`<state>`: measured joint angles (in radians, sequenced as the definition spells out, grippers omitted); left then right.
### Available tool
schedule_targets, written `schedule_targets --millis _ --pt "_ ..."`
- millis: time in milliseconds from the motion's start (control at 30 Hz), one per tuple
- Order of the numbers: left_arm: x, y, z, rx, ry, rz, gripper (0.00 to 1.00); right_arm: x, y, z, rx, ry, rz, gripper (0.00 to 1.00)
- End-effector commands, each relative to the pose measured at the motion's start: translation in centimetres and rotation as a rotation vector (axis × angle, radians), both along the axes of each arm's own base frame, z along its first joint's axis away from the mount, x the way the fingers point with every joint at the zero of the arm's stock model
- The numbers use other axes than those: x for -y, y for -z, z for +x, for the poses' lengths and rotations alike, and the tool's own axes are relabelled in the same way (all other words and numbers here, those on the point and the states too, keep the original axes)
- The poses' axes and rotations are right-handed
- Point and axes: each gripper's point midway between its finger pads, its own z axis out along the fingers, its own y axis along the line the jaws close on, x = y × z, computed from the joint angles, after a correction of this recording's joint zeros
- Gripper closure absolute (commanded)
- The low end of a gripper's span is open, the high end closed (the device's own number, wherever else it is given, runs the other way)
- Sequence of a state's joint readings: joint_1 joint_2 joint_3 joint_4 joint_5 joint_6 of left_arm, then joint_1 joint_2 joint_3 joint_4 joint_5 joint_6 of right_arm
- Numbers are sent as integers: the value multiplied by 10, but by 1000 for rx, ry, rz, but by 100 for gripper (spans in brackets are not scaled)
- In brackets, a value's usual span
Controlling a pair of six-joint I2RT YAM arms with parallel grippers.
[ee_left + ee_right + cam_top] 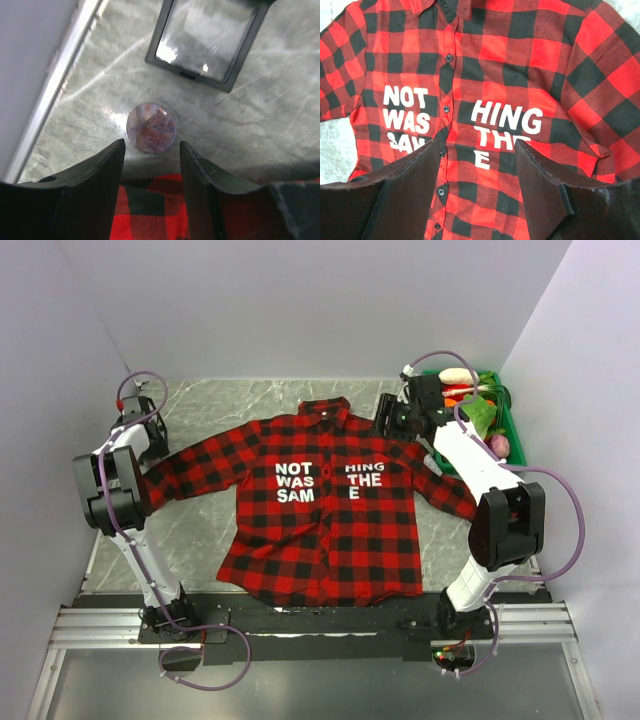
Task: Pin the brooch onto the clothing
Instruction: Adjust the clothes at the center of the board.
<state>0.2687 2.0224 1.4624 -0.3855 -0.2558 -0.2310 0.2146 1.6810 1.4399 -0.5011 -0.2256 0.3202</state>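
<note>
The brooch (151, 127), a small round mauve disc, lies on the marble table just beyond my left gripper's fingertips. My left gripper (152, 145) is open with nothing between its fingers, and it hovers over the cuff end of the clothing's sleeve (150, 210). The clothing (320, 530), a red-and-black plaid shirt with white letters, lies spread flat on the table. My right gripper (395, 420) stands open above the shirt's shoulder near the collar. In its wrist view that gripper (477, 142) looks down over the lettered chest (507, 117). The brooch is hidden in the top view.
A black-framed clear box (210, 40) sits on the table just past the brooch. A green basket (510, 425) of toy food stands at the back right, beside the right arm. White walls close in on the left, back and right.
</note>
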Motion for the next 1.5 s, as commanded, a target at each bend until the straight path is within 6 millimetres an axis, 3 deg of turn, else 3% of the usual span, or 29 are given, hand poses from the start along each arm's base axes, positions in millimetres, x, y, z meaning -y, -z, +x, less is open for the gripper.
schedule_targets --millis 0,33,200,367,567,700,800,867,900,1100,1467 --pt "7 14 -22 -38 -26 -23 43 -19 -30 -1 84 -51 23 32" --pt "12 8 -24 -17 -17 -42 41 -22 -31 -2 87 -58 24 32" --pt "37 18 -47 -39 9 -97 36 -42 -34 -5 90 -104 34 32" --pt "74 13 -47 -21 68 -120 35 -54 -33 -14 88 -129 36 32" --pt "90 4 -47 -6 88 -156 33 -56 -32 -19 86 -136 29 32" --pt "61 -30 -31 46 41 -62 23 -57 -34 -19 91 -138 32 32" --pt "36 -42 -17 69 -7 -50 8 -59 -35 -20 95 -141 35 32" --pt "19 -44 -14 42 -42 28 8 -59 -34 -20 93 -144 33 32" --pt "14 -44 -7 36 -47 49 8 -59 -33 -20 90 -145 31 32" --pt "-15 -28 -8 -102 -94 181 17 -61 -30 -19 81 -150 32 32" --pt "-12 0 -10 -184 -65 215 22 -63 -28 -20 77 -157 45 32"
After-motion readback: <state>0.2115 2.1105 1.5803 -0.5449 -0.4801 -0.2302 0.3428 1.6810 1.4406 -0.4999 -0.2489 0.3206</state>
